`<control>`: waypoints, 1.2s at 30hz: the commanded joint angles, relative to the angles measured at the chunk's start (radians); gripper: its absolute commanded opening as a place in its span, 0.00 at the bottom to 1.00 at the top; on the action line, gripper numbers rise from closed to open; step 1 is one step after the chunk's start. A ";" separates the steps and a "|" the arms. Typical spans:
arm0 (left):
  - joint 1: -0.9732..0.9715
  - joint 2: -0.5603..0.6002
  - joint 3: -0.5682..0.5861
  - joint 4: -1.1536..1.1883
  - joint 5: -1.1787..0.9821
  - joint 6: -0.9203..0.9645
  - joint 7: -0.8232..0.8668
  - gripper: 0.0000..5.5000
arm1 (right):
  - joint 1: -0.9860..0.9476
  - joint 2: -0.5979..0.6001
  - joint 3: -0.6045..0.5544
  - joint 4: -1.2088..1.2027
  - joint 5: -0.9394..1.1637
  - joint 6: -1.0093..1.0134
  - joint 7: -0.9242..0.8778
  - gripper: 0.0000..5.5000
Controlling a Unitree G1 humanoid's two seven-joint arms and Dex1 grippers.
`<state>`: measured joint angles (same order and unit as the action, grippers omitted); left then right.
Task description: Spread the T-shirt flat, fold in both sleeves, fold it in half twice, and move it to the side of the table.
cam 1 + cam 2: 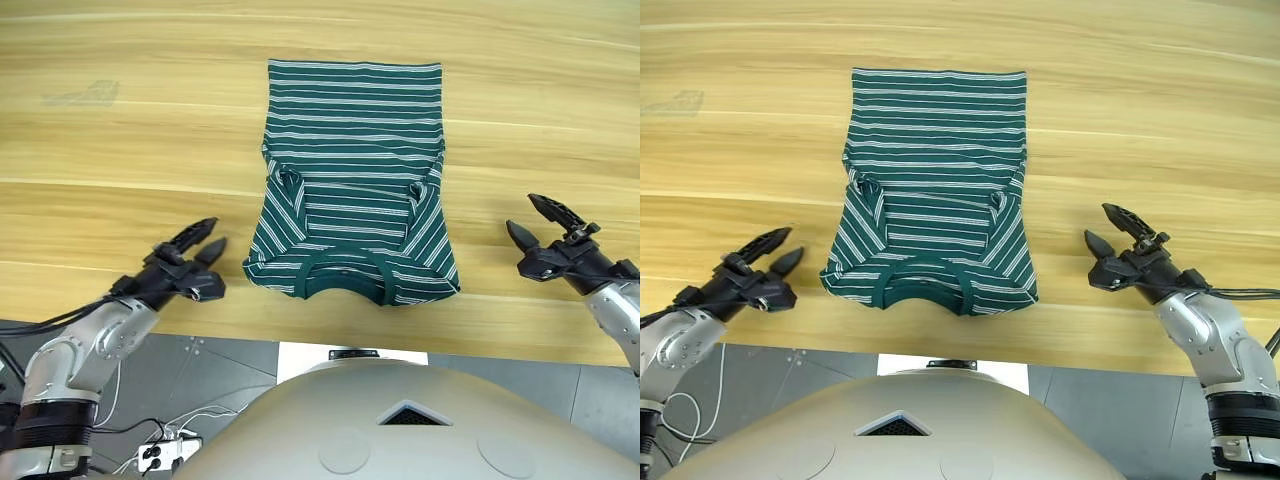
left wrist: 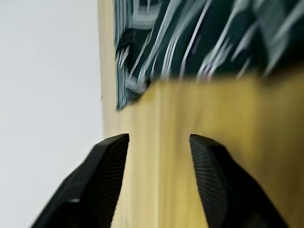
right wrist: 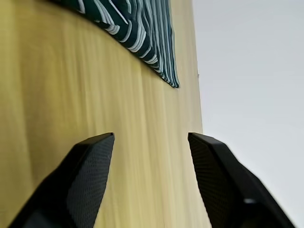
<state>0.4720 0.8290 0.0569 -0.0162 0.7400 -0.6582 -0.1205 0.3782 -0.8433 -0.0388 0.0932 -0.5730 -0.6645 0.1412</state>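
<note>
A dark green T-shirt (image 1: 352, 175) with white stripes lies flat on the wooden table (image 1: 120, 160), collar toward me and both sleeves folded in over the chest. My left gripper (image 1: 203, 242) hovers open near the table's front edge, a short way left of the shirt's collar end. My right gripper (image 1: 538, 220) is open too, off to the right of the shirt at about the same depth. Each wrist view looks past its own black fingers (image 2: 107, 171) (image 3: 90, 175) along the wood toward the shirt's (image 2: 199, 38) (image 3: 137, 28) near edge. Neither gripper touches the fabric.
Bare wood stretches to the left, right and behind the shirt. The table's front edge (image 1: 200, 332) runs just behind both grippers, with grey floor (image 1: 220, 370) and cables (image 1: 170, 440) below it.
</note>
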 commanded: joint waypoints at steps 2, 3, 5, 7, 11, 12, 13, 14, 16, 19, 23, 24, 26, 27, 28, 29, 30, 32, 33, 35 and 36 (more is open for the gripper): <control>0.004 0.043 -0.074 -0.017 -0.036 0.000 -0.116 0.54 | 0.109 -0.056 0.008 -0.056 0.033 -0.040 0.076 0.53; 0.007 0.049 -0.082 -0.019 -0.042 0.005 -0.133 0.54 | 0.114 -0.055 0.008 -0.066 0.029 -0.041 0.077 0.53; -0.003 0.062 -0.095 -0.020 -0.046 0.012 -0.155 0.54 | 0.115 -0.048 0.023 -0.089 0.027 -0.041 0.094 0.53; -0.018 0.082 -0.105 -0.016 -0.050 0.011 -0.174 0.54 | 0.147 -0.058 0.040 -0.131 0.049 -0.049 0.137 0.53; -0.024 0.121 -0.129 -0.027 -0.084 -0.005 -0.222 0.54 | 0.166 -0.060 0.063 -0.166 0.079 -0.055 0.188 0.53; -0.026 0.134 -0.139 -0.036 -0.089 -0.009 -0.241 0.54 | 0.147 -0.052 0.072 -0.161 0.075 -0.052 0.191 0.53; -0.021 0.151 -0.142 -0.048 -0.096 -0.012 -0.258 0.54 | 0.131 -0.044 0.079 -0.158 0.069 -0.050 0.192 0.53; -0.018 0.168 -0.145 -0.057 -0.104 -0.019 -0.272 0.54 | 0.117 -0.036 0.088 -0.159 0.070 -0.044 0.197 0.53; -0.019 0.200 -0.147 -0.070 -0.117 -0.030 -0.300 0.54 | 0.096 -0.020 0.104 -0.165 0.070 -0.033 0.201 0.53; -0.019 0.256 -0.144 -0.091 -0.149 -0.032 -0.359 0.54 | 0.061 0.001 0.136 -0.171 0.064 -0.022 0.214 0.53; -0.039 0.284 -0.152 -0.087 -0.201 -0.033 -0.416 0.54 | 0.037 0.017 0.163 -0.183 0.062 -0.013 0.225 0.53; -0.059 0.276 -0.165 -0.082 -0.203 -0.032 -0.425 0.54 | 0.039 0.015 0.168 -0.186 0.062 -0.015 0.228 0.53; -0.104 0.257 -0.201 -0.058 -0.204 -0.039 -0.443 0.54 | 0.061 0.000 0.176 -0.209 0.070 -0.019 0.247 0.53; -0.125 0.250 -0.217 -0.048 -0.204 -0.041 -0.451 0.54 | 0.080 -0.010 0.178 -0.224 0.077 -0.022 0.259 0.53; -0.149 0.241 -0.235 -0.034 -0.203 -0.045 -0.457 0.54 | 0.099 -0.021 0.178 -0.243 0.086 -0.024 0.273 0.53; -0.170 0.232 -0.252 -0.020 -0.200 -0.050 -0.462 0.54 | 0.111 -0.028 0.175 -0.259 0.096 -0.023 0.284 0.53; -0.186 0.227 -0.265 -0.008 -0.198 -0.055 -0.465 0.54 | 0.118 -0.031 0.172 -0.270 0.103 -0.021 0.291 0.53; -0.213 0.221 -0.288 0.016 -0.195 -0.065 -0.467 0.54 | 0.119 -0.028 0.172 -0.274 0.105 -0.018 0.297 0.53; -0.225 0.218 -0.299 0.026 -0.194 -0.070 -0.468 0.54 | 0.118 -0.025 0.174 -0.273 0.103 -0.017 0.299 0.53; -0.241 0.213 -0.317 0.038 -0.198 -0.084 -0.471 0.54 | 0.112 -0.026 0.184 -0.276 0.101 -0.019 0.310 0.53; -0.241 0.213 -0.323 0.037 -0.199 -0.087 -0.471 0.54 | 0.100 -0.022 0.187 -0.277 0.103 -0.016 0.313 0.53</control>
<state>0.2075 1.0529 -0.2078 -0.0172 0.5039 -0.7528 -0.5380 0.4913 -0.8605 0.1356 -0.1788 -0.4729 -0.6912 0.4345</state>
